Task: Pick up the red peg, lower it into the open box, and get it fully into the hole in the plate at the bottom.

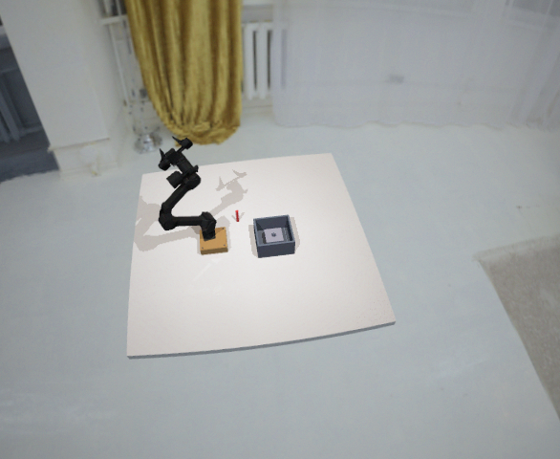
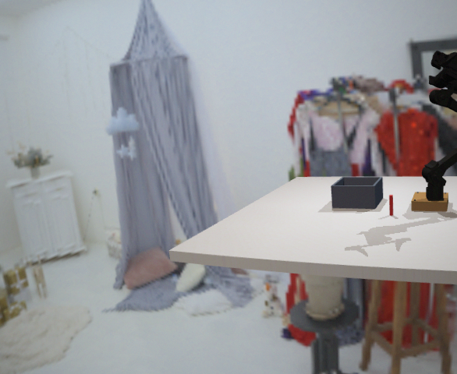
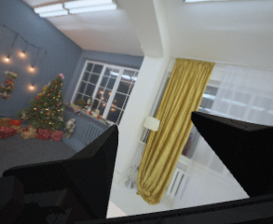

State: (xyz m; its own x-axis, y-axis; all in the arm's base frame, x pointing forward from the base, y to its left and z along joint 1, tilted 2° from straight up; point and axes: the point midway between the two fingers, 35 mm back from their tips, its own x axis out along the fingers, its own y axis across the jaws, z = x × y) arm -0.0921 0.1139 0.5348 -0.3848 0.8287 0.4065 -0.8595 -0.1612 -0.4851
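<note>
The red peg (image 1: pixel 237 215) (image 2: pixel 391 205) stands upright on the table, between the arm's base and the box. The open dark grey-blue box (image 1: pixel 276 250) (image 2: pixel 356 196) stands to one side of it. The pale plate (image 1: pixel 268 239) with a dark hole in its middle shows at the box's bottom in the top view; the box walls hide it in the exterior view. My gripper (image 1: pixel 167 143) (image 3: pixel 154 121) is open and empty, raised high above the table and far from the peg. The peg and box are not in the wrist view.
The arm stands on an orange-brown base block (image 1: pixel 214 245) (image 2: pixel 429 206) near the peg. The white table (image 1: pixel 270 306) (image 2: pixel 260 237) carries the base, peg and box. The arm's shadow falls across the table. A gold curtain (image 1: pixel 191 74) (image 3: pixel 166 145) hangs in the background.
</note>
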